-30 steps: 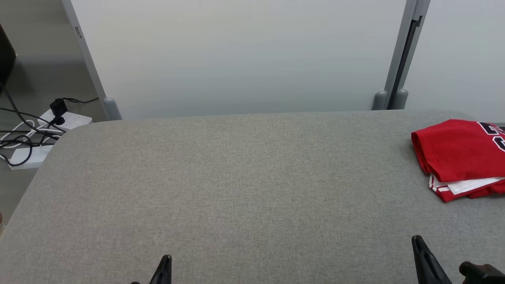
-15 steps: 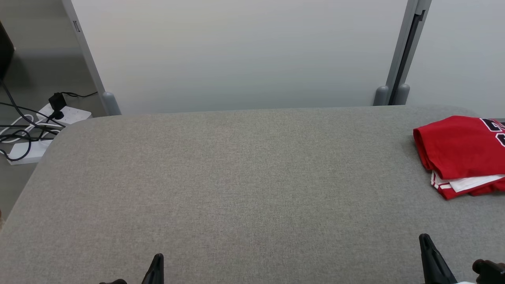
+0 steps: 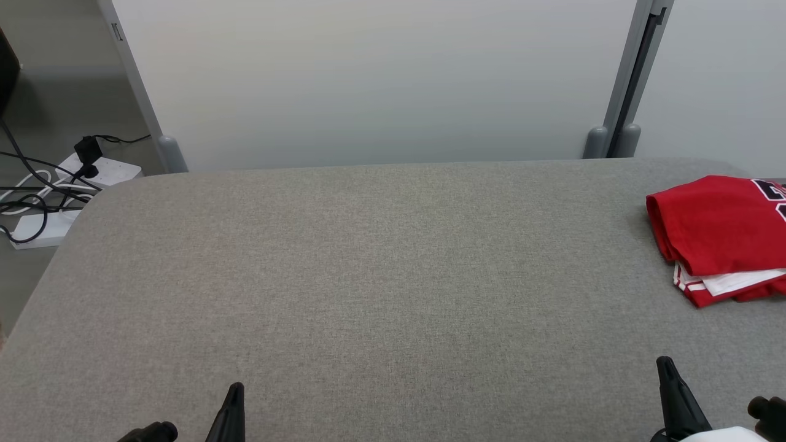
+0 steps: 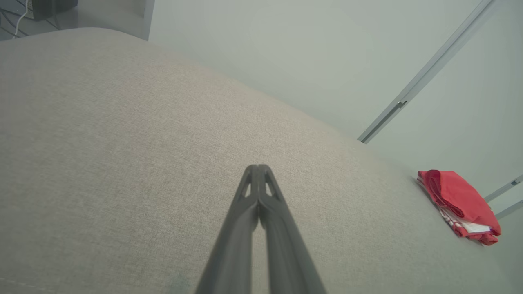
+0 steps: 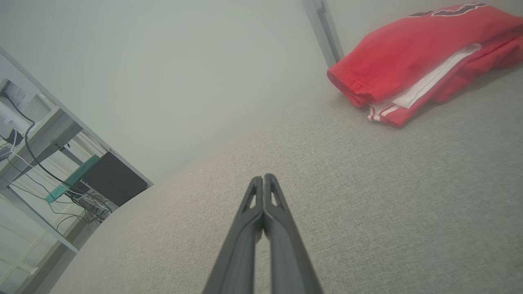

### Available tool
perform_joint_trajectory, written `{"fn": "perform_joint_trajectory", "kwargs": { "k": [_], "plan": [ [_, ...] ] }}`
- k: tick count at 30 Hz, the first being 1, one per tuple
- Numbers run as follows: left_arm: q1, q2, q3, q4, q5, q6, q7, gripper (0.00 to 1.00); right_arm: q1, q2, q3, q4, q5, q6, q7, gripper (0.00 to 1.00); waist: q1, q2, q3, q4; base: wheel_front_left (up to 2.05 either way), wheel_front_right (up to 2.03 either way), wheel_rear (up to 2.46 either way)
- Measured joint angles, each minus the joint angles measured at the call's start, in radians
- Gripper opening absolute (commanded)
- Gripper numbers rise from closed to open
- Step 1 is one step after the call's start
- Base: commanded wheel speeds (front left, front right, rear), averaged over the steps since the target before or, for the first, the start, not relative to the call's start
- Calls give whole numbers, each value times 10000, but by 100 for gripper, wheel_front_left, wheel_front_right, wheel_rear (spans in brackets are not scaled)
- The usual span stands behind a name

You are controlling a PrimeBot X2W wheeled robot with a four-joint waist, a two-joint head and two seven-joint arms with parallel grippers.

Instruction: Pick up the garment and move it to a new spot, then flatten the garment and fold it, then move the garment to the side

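The garment [image 3: 718,236] is a red jersey with white trim and dark lettering, folded into a bundle at the far right of the grey fabric table [image 3: 381,270]. It also lies at the right of the left wrist view [image 4: 459,206] and at the upper right of the right wrist view [image 5: 412,61]. My left gripper [image 3: 233,396] sits low at the front left, shut and empty, its fingers pressed together [image 4: 258,168]. At the front right my right gripper [image 3: 666,368] is shut and empty too [image 5: 263,178], well short of the garment.
White partition panels with a grey post [image 3: 626,86] stand behind the table. On the floor at the left lie white power strips and black cables [image 3: 55,196]. A desk with cables and a dark box [image 5: 106,177] stands off to the side in the right wrist view.
The head camera has tilted slightly, so the table and garment sit a little higher in view. Both gripper tips have spread a little further apart toward the view's sides and stay shut.
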Motion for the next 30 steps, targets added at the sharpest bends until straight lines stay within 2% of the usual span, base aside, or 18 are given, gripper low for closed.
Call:
{"fn": "perform_joint_trajectory", "kwargs": {
  "k": [30],
  "plan": [
    [-601, -6, 625, 92, -3262, -428, 803, 0, -412, 79, -506, 48, 3116, 0, 813, 0, -1, 0, 315, 37, 0, 0, 0]
  ]
}}
